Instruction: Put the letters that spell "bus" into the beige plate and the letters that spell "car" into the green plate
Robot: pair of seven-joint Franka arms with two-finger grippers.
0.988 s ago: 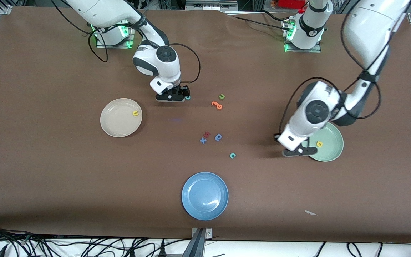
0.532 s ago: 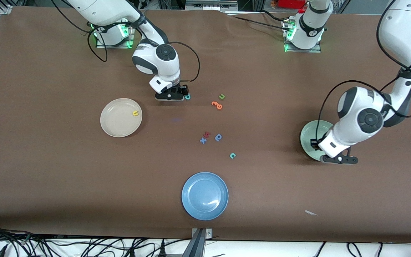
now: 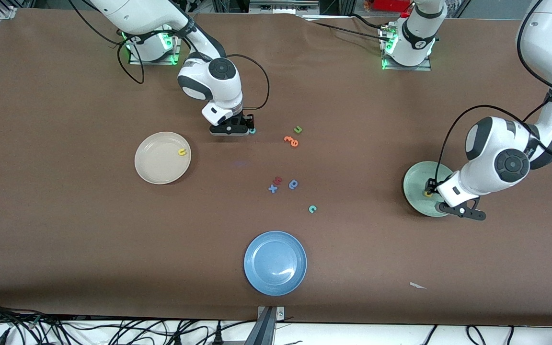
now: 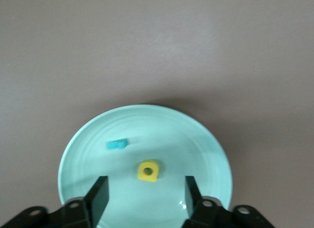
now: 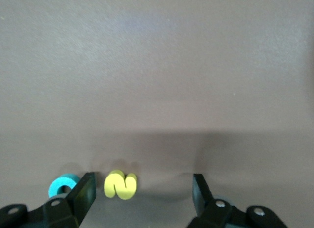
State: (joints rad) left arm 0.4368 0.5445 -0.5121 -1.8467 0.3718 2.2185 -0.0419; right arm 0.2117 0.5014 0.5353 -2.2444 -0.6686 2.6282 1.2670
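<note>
**Both grippers low over their letters, fingers spread**

The left arm bends in from its base, wrist down, so the left gripper [image 4: 144,201] hangs over the round pale mint-green plate [image 3: 415,184]. Its fingers stand apart and hold nothing. Between them, in the green plate, lies the small yellow foam "a" [image 4: 148,170], with a small teal foam piece [image 4: 117,144] beside it.

The right arm folds down steeply, its right gripper [image 5: 143,189] low over the brown table [image 3: 65,239], toward the right arm's base from the round cream-beige plate [image 3: 162,158]. Its fingers are spread around the yellow foam "s" [image 5: 120,184], not gripping it; the teal foam "b" [image 5: 62,185] lies just outside one finger. A yellow foam "u" [image 3: 182,152] rests in the beige plate. The teal foam "c" [image 3: 312,209] lies on the table between the two plates.
</note>
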